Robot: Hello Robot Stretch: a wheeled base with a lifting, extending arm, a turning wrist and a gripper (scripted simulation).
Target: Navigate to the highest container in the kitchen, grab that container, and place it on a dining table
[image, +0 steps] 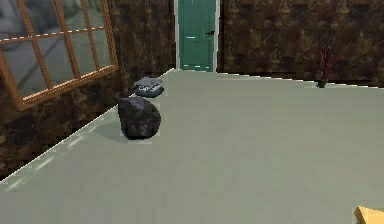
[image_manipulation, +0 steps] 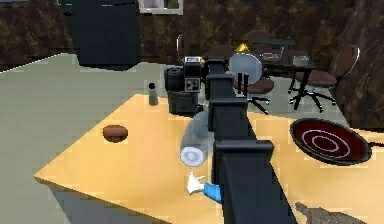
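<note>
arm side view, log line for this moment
arm out over wooden table | gripper near small bottle, load unclear | also brown lump, dark pan

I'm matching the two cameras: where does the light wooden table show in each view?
Forward view: a tan corner, likely the wooden table, at the bottom right edge.
Arm side view: the wooden table spans the lower half, out to the right edge.
Shared landmark: the grey floor bordering the table in both.

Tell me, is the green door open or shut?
Shut: the green door sits flush, with no gap at its edges.
</note>
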